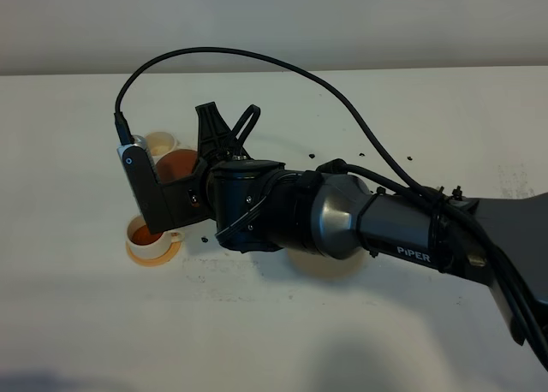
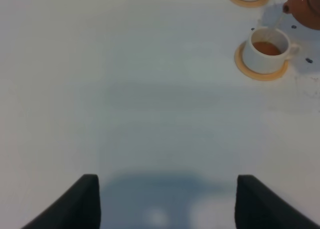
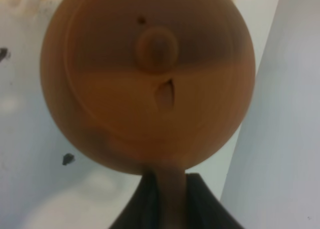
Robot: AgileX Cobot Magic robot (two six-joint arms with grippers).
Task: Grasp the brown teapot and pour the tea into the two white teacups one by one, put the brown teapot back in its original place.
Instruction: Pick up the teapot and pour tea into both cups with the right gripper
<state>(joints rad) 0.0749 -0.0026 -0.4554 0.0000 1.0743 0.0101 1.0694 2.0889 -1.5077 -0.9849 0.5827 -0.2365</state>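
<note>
Brown teapot is hanging tilted ahead of the right fingers, which are pinching its handle. A thin stream seems to be falling into the cup beyond them, calling for a slow, steady tilt. Left fingers are standing spread, empty.

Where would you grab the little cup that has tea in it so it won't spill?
Probably by its small side handle, coming in level from that side. The cup stands upright on its coaster with tea inside, so a pinch on the handle keeps it level and stays out of the drink. The teapot hangs close by, so mind it.
</note>
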